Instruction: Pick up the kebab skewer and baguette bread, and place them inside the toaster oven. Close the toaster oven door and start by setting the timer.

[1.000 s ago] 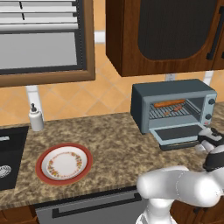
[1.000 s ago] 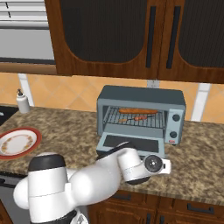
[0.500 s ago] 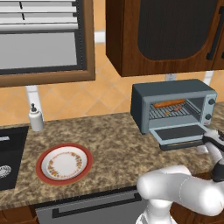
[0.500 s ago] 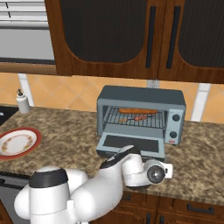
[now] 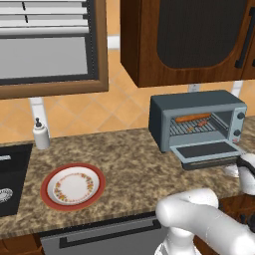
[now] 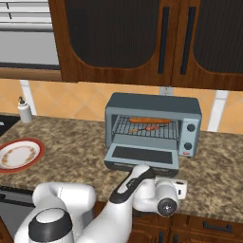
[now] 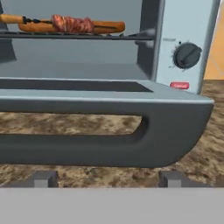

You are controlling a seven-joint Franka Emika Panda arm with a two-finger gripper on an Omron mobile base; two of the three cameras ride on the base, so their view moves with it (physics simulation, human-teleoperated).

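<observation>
The toaster oven (image 6: 152, 124) stands on the counter with its door (image 6: 142, 155) dropped open and flat. On its wire rack lies the baguette bread (image 7: 103, 27), and the kebab skewer (image 7: 70, 22) rests just in front of it; both also show as baguette bread (image 6: 149, 120) and kebab skewer (image 6: 144, 128). My gripper (image 7: 107, 181) is open, low in front of the door's front edge. The dark handle bar (image 7: 109, 135) runs across just above the fingertips (image 7: 41, 178). Nothing is between the fingertips. My wrist (image 6: 161, 199) hangs before the counter edge.
The timer knob (image 7: 187, 55) sits on the oven's right panel above a red label (image 7: 179, 85). A red-rimmed plate (image 5: 73, 185) lies on the counter to the left, with a soap bottle (image 5: 41, 134) and a sink (image 5: 10, 179) beyond. Dark wall cabinets (image 6: 142, 38) hang overhead.
My hand has sunk lower in front of the open door, down to the level of its handle. The oven, bread and skewer have not moved.
</observation>
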